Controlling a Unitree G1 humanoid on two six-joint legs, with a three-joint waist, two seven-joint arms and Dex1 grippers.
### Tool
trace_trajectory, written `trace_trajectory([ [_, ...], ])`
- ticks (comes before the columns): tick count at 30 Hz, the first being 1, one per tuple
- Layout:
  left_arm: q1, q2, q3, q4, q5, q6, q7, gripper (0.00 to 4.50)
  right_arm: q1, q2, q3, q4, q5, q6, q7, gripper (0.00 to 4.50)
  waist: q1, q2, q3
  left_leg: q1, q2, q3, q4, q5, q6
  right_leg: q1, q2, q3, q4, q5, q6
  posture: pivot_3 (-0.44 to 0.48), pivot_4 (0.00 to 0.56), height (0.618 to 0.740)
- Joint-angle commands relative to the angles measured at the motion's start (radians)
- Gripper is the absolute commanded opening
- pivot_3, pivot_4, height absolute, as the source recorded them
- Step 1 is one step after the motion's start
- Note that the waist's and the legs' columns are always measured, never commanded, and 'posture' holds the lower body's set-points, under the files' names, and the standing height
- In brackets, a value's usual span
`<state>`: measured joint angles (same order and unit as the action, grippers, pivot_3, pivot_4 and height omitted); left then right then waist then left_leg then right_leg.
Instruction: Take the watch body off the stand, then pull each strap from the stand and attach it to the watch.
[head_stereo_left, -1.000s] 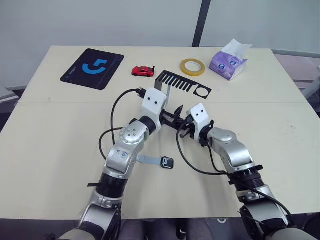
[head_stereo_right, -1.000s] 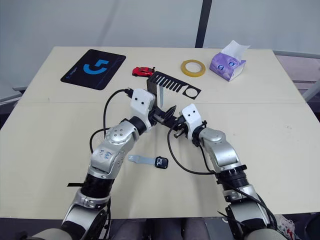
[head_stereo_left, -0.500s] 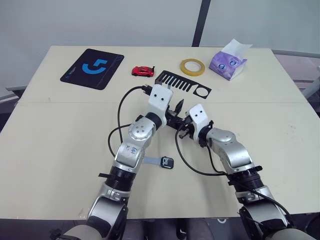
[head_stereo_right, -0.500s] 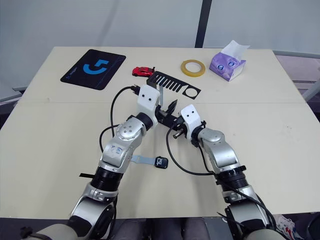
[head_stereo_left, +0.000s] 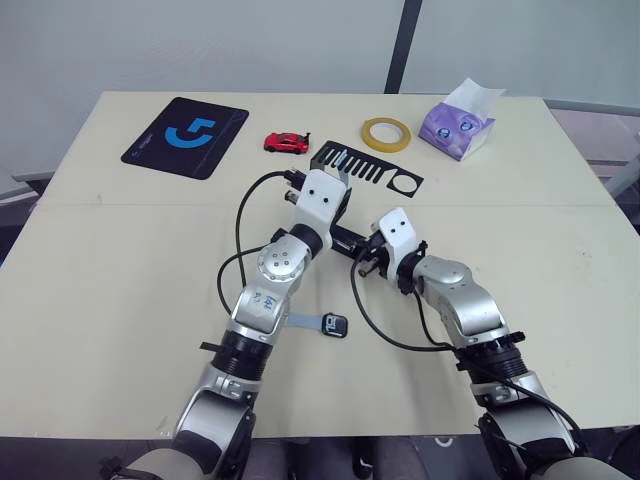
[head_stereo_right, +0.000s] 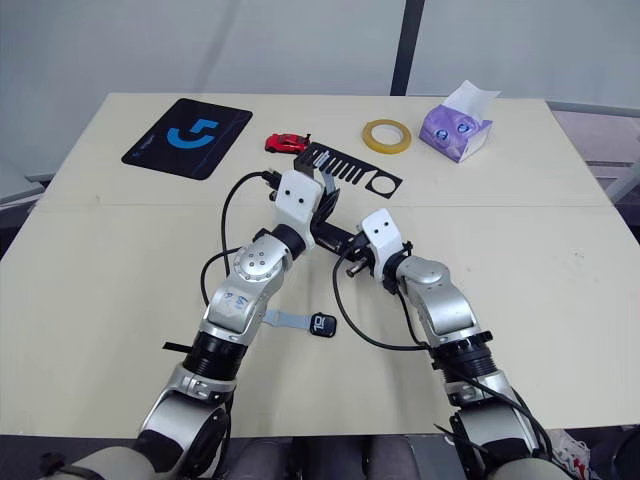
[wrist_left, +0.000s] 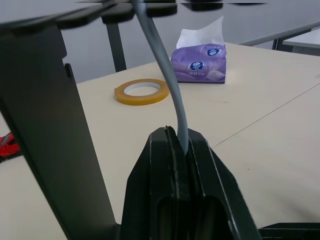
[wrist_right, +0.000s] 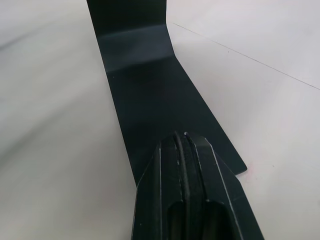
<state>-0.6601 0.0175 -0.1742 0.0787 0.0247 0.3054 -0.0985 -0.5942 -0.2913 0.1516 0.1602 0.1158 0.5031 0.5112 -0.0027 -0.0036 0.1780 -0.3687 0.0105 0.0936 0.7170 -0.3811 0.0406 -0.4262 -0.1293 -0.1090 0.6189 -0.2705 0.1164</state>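
Pale beige table (head_stereo_left: 120, 250), white wall behind it; we list the contents by their place relative to the stand.

1. Stand (head_stereo_left: 385, 178): black bent sheet metal, upright near the table's middle, with a slotted comb top ending in a ring hole and a flat foot on the tabletop. We take it as our landmark.

2. Second strap (wrist_left: 167, 80): light blue-grey, hanging from the stand's comb top and curving down. Our left gripper (wrist_left: 178, 145) is clamped on its lower end, fingers pressed together around the band, right beside the stand's upright plate.

3. Right gripper (wrist_right: 185, 142): fingers pressed together, tips resting at the stand's flat foot. We cannot tell whether they pinch the foot's edge or merely touch it.

4. Watch body (head_stereo_left: 335, 325): small dark case lying flat on the table, off the stand, on the side nearer us and well apart from it.

5. First strap (head_stereo_left: 300, 320): light blue-grey, lying flat and joined to the watch body's side that faces our left arm.

6. Red toy car (head_stereo_left: 286, 143): just beyond the stand's comb end.

7. Yellow tape roll (head_stereo_left: 386, 133): flat on the table, beyond the stand's ring end.

8. Purple tissue pack (head_stereo_left: 457, 125): past the tape roll, further from the stand.

9. Black mouse pad (head_stereo_left: 185, 136): blue logo, beyond the toy car from the stand.
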Motion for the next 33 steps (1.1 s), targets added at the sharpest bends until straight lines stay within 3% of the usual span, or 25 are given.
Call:
trace_trajectory([
  [1, 0.017, 0.011, -0.005, -0.092, 0.014, -0.025, -0.018, 0.01, 0.019, 0.004, 0.014, 0.024, -0.013, 0.025, 0.006, 0.00, 0.000, 0.000, 0.000, 0.000, 0.000, 0.000, 0.000, 0.000, 0.000, 0.000, 0.000, 0.000, 0.000, 0.000, 0.000, 0.000, 0.150, 0.738],
  [14, 0.158, 0.126, -0.024, -0.322, 0.032, 0.025, -0.135, 0.01, 0.000, 0.007, 0.013, 0.048, -0.013, 0.019, 0.015, 0.00, -0.002, 0.000, 0.000, 0.000, 0.000, 0.000, 0.000, 0.000, 0.000, 0.000, 0.000, 0.000, 0.000, 0.000, 0.000, 0.000, 0.150, 0.738],
  [20, 0.218, 0.217, 0.031, -0.456, -0.079, 0.092, -0.275, 0.01, -0.001, -0.003, 0.005, 0.024, -0.011, -0.004, 0.030, 0.00, -0.002, 0.000, 0.000, 0.000, 0.001, 0.000, 0.000, 0.000, 0.000, 0.000, -0.001, 0.000, 0.000, 0.000, 0.000, 0.000, 0.150, 0.738],
  [25, 0.201, 0.327, 0.112, -0.482, -0.353, 0.213, -0.540, 0.01, 0.046, -0.061, -0.004, -0.190, 0.012, -0.008, 0.078, 0.00, -0.001, 0.001, 0.000, -0.001, 0.001, -0.001, 0.000, 0.000, 0.000, 0.000, -0.001, -0.001, -0.001, 0.000, 0.000, 0.000, 0.150, 0.738],
  [31, 0.117, 0.448, 0.154, -0.374, -0.526, 0.260, -0.788, 0.01, 0.209, -0.171, -0.114, -0.600, 0.174, 0.097, 0.160, 0.00, 0.003, 0.001, 0.001, -0.002, 0.001, -0.002, 0.000, 0.000, 0.000, -0.001, 0.000, -0.002, -0.003, 0.000, 0.000, 0.000, 0.150, 0.738],
  [33, 0.095, 0.471, 0.147, -0.350, -0.582, 0.284, -0.871, 0.00, 0.273, -0.190, -0.196, -0.724, 0.312, 0.178, 0.188, 0.68, 0.005, 0.001, 0.001, -0.002, 0.000, -0.002, -0.001, 0.000, 0.000, 0.000, 0.000, -0.002, -0.004, 0.000, 0.000, 0.000, 0.150, 0.738],
])
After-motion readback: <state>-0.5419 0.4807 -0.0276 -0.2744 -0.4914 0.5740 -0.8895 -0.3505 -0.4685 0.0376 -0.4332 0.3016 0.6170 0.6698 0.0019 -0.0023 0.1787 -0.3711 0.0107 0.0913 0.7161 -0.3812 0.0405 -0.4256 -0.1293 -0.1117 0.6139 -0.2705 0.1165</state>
